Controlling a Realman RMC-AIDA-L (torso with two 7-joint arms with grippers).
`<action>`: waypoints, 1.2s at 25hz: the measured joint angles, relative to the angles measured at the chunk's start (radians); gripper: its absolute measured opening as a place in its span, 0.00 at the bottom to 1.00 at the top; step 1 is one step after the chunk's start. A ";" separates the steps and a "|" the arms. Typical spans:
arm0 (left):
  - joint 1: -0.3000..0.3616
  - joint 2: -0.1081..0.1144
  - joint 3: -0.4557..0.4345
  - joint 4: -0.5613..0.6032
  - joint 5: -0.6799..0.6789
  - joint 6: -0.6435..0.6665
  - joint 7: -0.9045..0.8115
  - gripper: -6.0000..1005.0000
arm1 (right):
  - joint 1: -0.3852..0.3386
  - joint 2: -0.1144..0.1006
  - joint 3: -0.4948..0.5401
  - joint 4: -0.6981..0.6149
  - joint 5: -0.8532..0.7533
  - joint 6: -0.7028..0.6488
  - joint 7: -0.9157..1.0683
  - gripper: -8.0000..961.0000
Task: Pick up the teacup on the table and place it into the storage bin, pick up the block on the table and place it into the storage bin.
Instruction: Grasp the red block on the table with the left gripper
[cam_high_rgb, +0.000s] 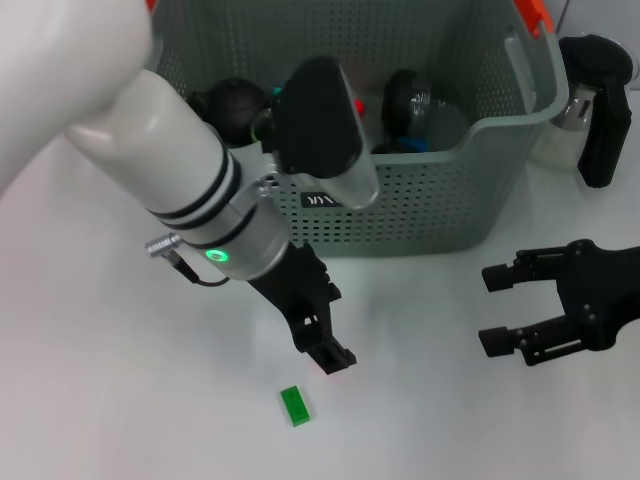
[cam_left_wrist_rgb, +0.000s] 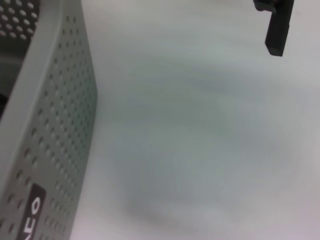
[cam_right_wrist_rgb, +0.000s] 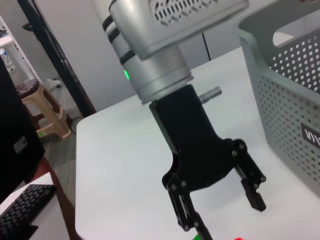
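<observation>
The storage bin (cam_high_rgb: 420, 210) stands at the back middle of the white table, with dark round things inside. It also shows in the left wrist view (cam_left_wrist_rgb: 55, 100) and the right wrist view (cam_right_wrist_rgb: 295, 75). A small green block (cam_high_rgb: 295, 405) lies on the table in front of it. My left gripper (cam_high_rgb: 322, 352) hangs open and empty just above and behind the block; the right wrist view shows its jaws spread (cam_right_wrist_rgb: 225, 215). My right gripper (cam_high_rgb: 488, 308) is open and empty, low at the right. I see no teacup on the table.
A black object with a metal part (cam_high_rgb: 598, 100) stands at the back right, beside the bin's corner. The bin's orange handle tip (cam_high_rgb: 535, 15) is at the top right. My large white left arm (cam_high_rgb: 170, 180) hides part of the bin's left side.
</observation>
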 joint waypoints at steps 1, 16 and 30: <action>0.000 0.000 0.017 -0.001 0.000 -0.009 -0.019 0.75 | 0.003 0.000 -0.002 0.000 0.000 0.003 0.000 0.96; -0.010 -0.001 0.225 -0.036 0.095 -0.096 -0.236 0.73 | 0.016 -0.002 -0.004 -0.001 -0.008 0.011 -0.005 0.96; -0.030 -0.002 0.263 -0.069 0.101 -0.128 -0.302 0.71 | 0.016 0.003 -0.006 -0.002 -0.008 0.015 -0.005 0.96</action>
